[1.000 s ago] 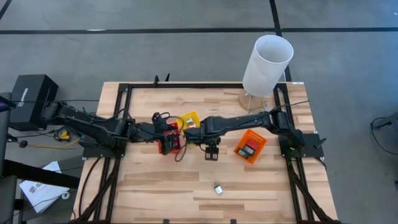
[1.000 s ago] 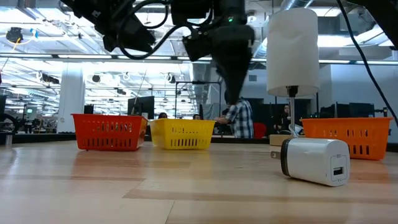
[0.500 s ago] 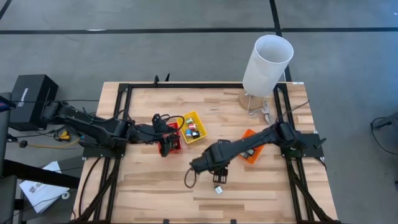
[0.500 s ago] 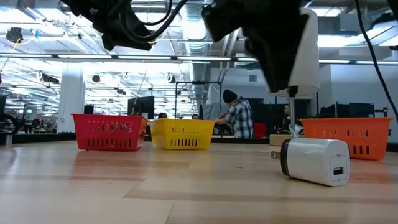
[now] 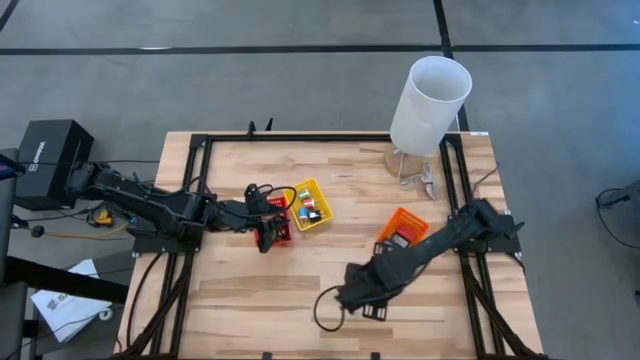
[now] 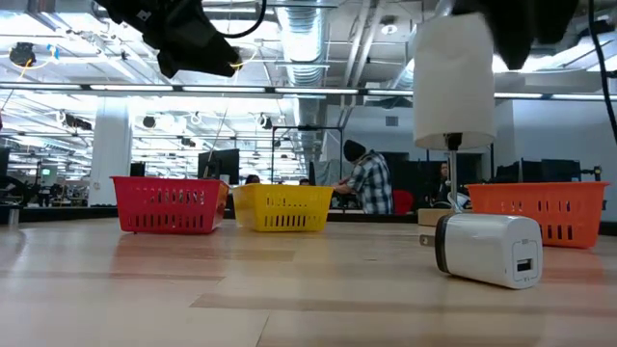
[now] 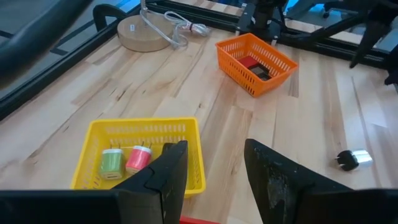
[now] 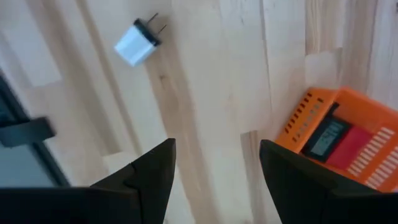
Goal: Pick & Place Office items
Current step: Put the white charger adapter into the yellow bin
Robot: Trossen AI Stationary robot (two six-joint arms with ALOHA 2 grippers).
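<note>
Right gripper (image 5: 352, 296) positioned well above near part of table, fingers spread, nothing held: approach to small white plug-in charger block (image 8: 137, 42), which lies loose on bare wood (image 5: 250, 300), apart from all 3 baskets. Left gripper (image 5: 268, 236) parked above red plastic basket (image 6: 169, 203), fingers parted, empty. Sorted items (green and pink blocks) seen in yellow plastic basket (image 7: 93, 158); dark flat items in orange plastic basket (image 7: 233, 53).

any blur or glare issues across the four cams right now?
High view: even light, sharp. Low view: bright ceiling lights behind; left gripper a dark silhouette, white plug-in charger block crisp. Left wrist view: its own fingers soft, yellow plastic tray clear. Right wrist view: blurred throughout, orange plastic tray smeared.
</note>
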